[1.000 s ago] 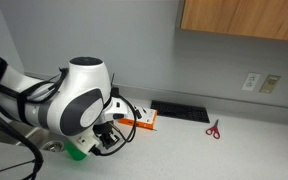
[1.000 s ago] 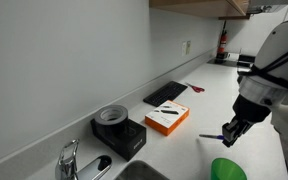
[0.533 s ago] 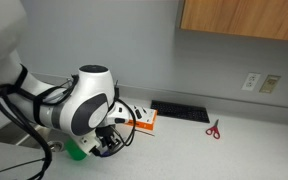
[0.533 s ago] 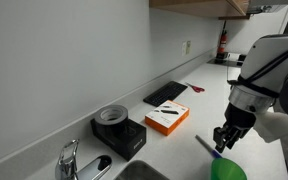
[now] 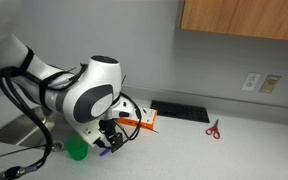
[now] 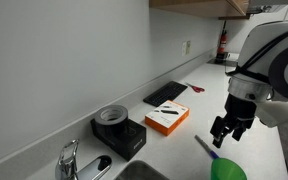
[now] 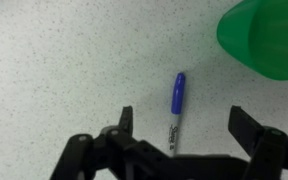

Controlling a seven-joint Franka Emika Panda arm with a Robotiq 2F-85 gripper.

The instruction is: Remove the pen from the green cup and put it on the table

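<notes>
Since a second ago the gripper (image 6: 226, 135) has let go of the pen (image 6: 206, 146) and has come up from the table (image 7: 54, 60). Before, the pen hung between the fingers above the table, and now it lies flat on it.

In the wrist view the jaws stand wide apart. One of the fingers (image 7: 127, 122) is on each side of the pen and higher than it, and they hold nothing. The pen lies with its blue cap toward the cup (image 7: 267, 38) (this view shows the cup only as a green shape in the corner). It is near the cup but does not touch it. In an exterior view the pen is a thin line on the table beside the cup (image 6: 229, 169), and the gripper hangs above it.

We judge that the task is nearly finished. The pen is out of the cup and on the table, so only the retreat of the arm is left.

What can go wrong now comes from this retreat. The fingers straddle the pen and seem not far above it. A sideways move before enough lift could strike the pen and send it rolling. The pen is round and the table looks smooth, so we think it would not stop soon. The cup is small, probably light, and stands close. A finger or the wrist passing low over it could tip it or push it onto the pen. A straight lift first, and only then a move away, seems safest to us.
</notes>
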